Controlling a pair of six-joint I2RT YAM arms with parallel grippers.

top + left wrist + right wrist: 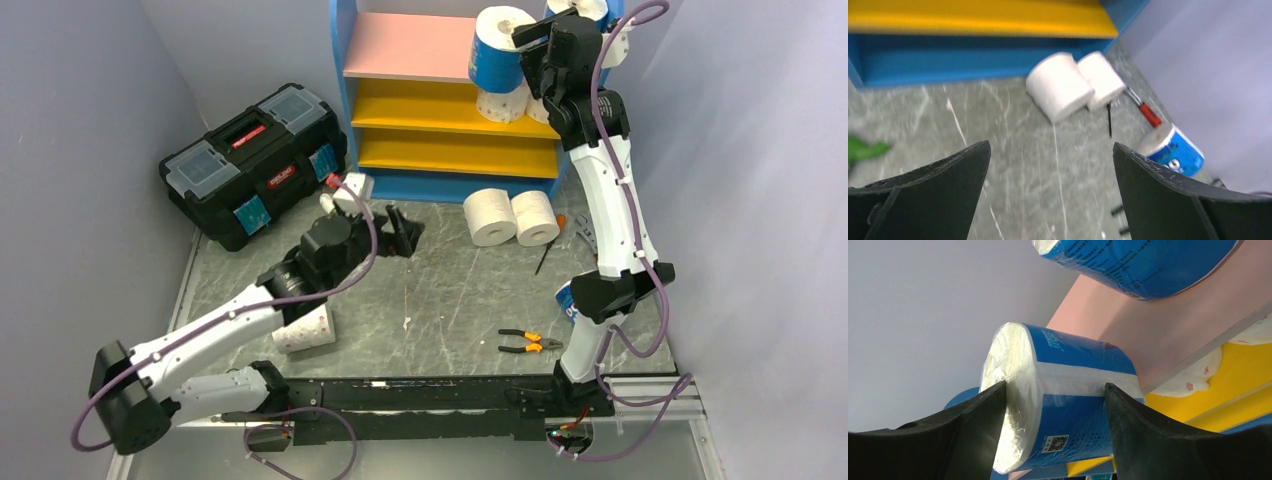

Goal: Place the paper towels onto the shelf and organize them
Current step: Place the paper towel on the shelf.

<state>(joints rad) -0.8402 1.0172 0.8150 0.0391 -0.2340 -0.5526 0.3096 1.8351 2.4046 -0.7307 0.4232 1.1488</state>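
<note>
Clenching a blue-wrapped cylindrical paper towel roll (pixel 1073 365), our right tool (pixel 1055 410) holds it at the pink top board (pixel 405 47) of the blue-framed shelf (pixel 340 60) by the bench (pixel 450 290) far edge, ready to seat; our left tool (pixel 1050 150) hangs released.

Right arm (pixel 610 190) reaches up, right gripper (pixel 520 52) clamped on blue roll (pixel 495 50) at shelf (pixel 340 60) top. Left arm (pixel 215 330) low, left gripper (pixel 405 232) spread wide, seemingly empty, before shelf base.

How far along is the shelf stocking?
Done: a blue roll on the pink board, dotted rolls on the yellow board. In hand: right gripper clamps a second blue roll. Left: two white rolls, one dotted, one blue on the table; left gripper open.
</note>
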